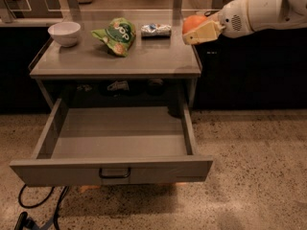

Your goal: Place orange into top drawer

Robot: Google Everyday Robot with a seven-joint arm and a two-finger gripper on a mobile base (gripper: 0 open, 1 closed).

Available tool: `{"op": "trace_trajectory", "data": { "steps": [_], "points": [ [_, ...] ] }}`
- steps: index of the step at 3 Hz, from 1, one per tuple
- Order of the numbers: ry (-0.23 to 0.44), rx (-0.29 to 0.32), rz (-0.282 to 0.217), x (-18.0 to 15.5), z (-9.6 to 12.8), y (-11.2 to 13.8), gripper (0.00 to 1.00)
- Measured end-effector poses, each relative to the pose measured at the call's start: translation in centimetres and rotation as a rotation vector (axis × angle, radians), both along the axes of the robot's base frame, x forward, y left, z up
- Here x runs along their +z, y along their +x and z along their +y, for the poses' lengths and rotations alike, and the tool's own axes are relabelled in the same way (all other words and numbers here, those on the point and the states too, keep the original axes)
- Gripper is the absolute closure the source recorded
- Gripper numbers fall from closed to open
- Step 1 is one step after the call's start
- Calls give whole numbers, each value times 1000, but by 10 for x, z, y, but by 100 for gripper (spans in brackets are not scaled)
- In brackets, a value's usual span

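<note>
Grey drawer (117, 140) stands open below the desk (144, 59), ready for loading. Hand (191, 31) at the desk's right edge pinches the orange (193, 22), held clear of the top so it can be carried nearer and down.

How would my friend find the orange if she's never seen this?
Start at the grey table above the open top drawer. Look at its right back corner, where the robot's gripper holds the orange. It is the only round, bright orange thing; the bowl is white, the snack bag green.
</note>
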State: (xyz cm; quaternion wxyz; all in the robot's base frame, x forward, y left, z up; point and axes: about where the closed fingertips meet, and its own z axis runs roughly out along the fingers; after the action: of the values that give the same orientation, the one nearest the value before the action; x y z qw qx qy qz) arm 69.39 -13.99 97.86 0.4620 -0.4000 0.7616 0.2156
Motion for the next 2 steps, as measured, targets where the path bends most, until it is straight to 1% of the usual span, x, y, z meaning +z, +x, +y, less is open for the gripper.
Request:
{"op": "trace_trajectory", "data": {
  "steps": [1,2],
  "points": [
    [-1,4,3,-6,4,9,100],
    [-9,41,28,-27,18,-5,100]
  ]
}}
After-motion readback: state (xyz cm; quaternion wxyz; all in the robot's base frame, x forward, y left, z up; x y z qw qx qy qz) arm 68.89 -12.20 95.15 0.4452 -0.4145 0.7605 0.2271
